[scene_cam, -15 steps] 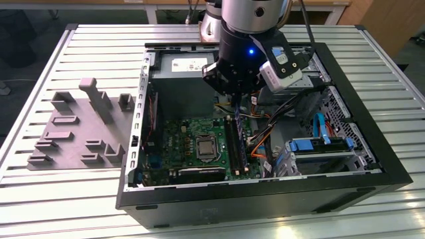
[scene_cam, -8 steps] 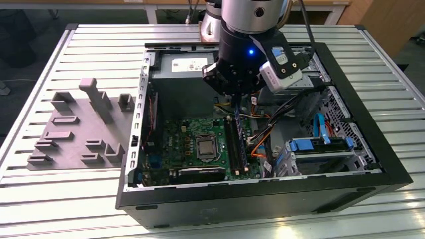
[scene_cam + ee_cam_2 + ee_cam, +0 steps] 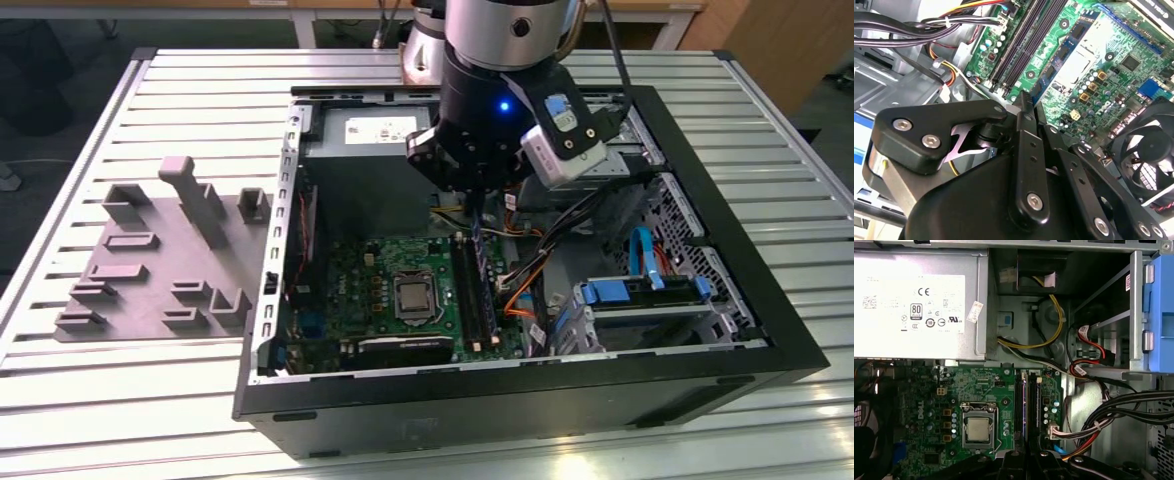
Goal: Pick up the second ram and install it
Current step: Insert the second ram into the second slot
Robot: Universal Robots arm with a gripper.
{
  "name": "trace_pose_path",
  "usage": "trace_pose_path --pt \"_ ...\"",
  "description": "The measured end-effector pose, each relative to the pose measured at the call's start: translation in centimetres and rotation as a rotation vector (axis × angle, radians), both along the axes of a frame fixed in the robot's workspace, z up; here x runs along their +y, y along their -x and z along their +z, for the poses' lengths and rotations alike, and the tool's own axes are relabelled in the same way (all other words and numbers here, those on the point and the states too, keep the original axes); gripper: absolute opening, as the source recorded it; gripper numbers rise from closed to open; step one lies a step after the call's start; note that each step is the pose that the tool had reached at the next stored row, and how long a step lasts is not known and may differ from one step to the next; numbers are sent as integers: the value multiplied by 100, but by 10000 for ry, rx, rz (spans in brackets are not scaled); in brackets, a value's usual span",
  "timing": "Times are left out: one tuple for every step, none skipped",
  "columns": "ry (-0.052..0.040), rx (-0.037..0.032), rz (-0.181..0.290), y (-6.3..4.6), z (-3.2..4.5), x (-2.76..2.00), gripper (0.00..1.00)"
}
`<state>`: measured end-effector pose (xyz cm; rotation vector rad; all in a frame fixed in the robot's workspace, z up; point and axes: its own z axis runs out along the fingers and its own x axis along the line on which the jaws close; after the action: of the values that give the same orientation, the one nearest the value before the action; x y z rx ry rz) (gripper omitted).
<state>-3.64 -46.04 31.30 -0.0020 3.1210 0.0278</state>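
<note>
Black tool (image 3: 470, 222) poised just above long black memory slots (image 3: 1017, 400) of green motherboard (image 3: 979, 385); fingers drawn together, whether they pinch anything cannot be told.

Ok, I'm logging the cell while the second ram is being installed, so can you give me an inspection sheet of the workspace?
Surface: slatted metal table bearing the open PC case.
Job's things: ram seen edge-on as a thin dark strip, in line with the slots of the motherboard; whether it is seated cannot be told.
Clutter: grey fixture beside the case, at the exterior view's left.
Grippers: gripper down inside the case over the slots, shut on the ram.
Cables: bundles to one side of the motherboard.
Surroundings: wooden furniture beyond the table.
</note>
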Motion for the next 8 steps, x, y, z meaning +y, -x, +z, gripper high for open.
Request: trace_pose_path --pt "1 6 -2 1 -15 0 14" --pt "1 7 -2 0 -33 0 14" --pt "1 9 -2 -1 -50 0 14" --pt "1 10 -1 -2 -67 0 14" --pt "1 15 -1 -3 -87 0 14" --pt "0 19 -1 -4 -105 0 14" --pt "0 24 -1 -6 -123 0 14" --pt "1 28 0 -7 -140 -2 14"
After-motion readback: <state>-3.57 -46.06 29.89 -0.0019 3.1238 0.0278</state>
